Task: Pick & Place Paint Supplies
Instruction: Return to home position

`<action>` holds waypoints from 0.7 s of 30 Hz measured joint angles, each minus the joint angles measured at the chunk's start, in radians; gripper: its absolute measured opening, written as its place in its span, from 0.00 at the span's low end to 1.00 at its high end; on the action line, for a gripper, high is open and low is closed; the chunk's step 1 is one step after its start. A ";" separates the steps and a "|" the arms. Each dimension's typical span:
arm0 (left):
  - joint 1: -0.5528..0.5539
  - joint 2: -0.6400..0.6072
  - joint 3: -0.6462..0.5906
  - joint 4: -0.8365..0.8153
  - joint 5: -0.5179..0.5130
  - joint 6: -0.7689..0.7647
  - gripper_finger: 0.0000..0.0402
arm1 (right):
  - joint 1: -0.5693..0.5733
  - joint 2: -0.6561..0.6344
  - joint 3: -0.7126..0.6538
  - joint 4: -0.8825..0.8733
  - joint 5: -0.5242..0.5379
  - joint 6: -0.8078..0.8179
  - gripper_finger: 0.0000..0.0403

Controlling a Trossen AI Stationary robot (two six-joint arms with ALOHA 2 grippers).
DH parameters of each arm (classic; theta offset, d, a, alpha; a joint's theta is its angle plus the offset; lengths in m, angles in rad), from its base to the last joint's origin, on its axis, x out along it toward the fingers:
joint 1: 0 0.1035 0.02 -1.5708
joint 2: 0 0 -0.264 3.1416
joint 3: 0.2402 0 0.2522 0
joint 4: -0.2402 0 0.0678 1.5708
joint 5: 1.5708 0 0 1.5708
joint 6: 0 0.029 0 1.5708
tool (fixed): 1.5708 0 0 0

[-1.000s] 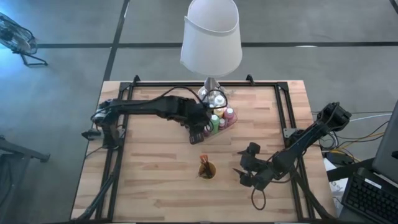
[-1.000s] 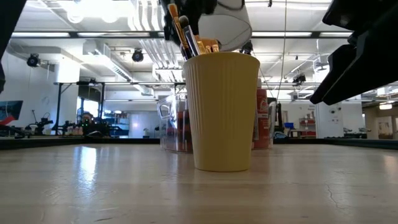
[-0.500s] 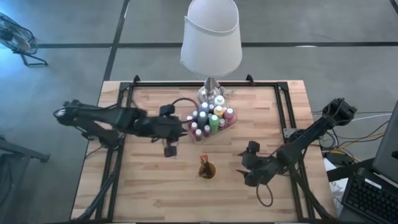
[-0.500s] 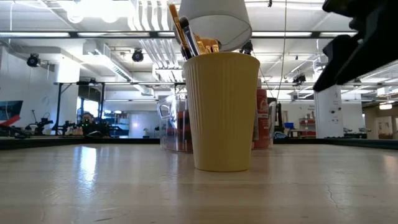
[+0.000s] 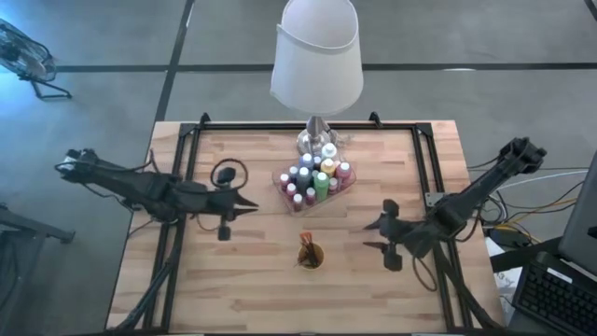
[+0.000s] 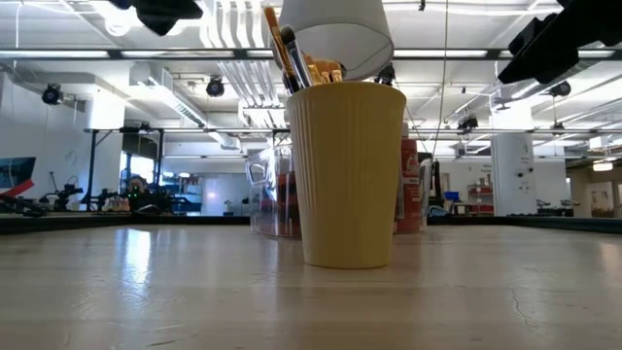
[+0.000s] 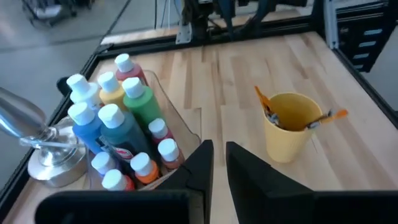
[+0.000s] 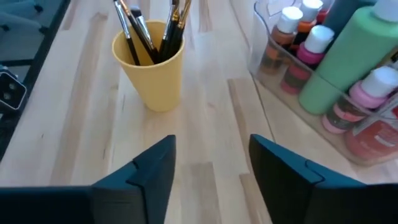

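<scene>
From above, you see the paint bottles [image 5: 315, 177] packed in the clear tray [image 5: 278, 179], between both arms, nearer the left pincer [image 5: 252, 207]. Low view: brushes [image 6: 292, 53] upright in the cup [image 6: 350, 175]. Left wrist view: pincer almost closed, empty. Right wrist view: right pincer [image 8: 211, 165] wide apart, empty

The right claw [image 8: 212, 177] hangs with its two dark fingers [image 8: 140, 180] spread wide over the wooden surface [image 8: 208, 106], facing a yellow cup [image 8: 152, 78] of dark-handled brushes [image 8: 140, 34] and, apart from it, a clear tray [image 8: 262, 56] packed with white-capped bottles [image 8: 339, 68].
</scene>
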 joint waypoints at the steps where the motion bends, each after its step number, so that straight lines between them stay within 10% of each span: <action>1: -0.002 -0.029 -0.037 0.029 0.000 0.012 0.12 | 0.000 -0.012 -0.003 -0.004 0.000 -0.007 0.49; 14: -0.004 -0.295 -0.421 0.365 -0.003 0.258 0.12 | -0.001 -0.241 -0.139 -0.090 0.024 -0.072 0.08; 21: -0.004 -0.343 -0.518 0.432 0.007 0.274 0.12 | -0.008 -0.399 -0.235 0.028 0.031 -0.233 0.02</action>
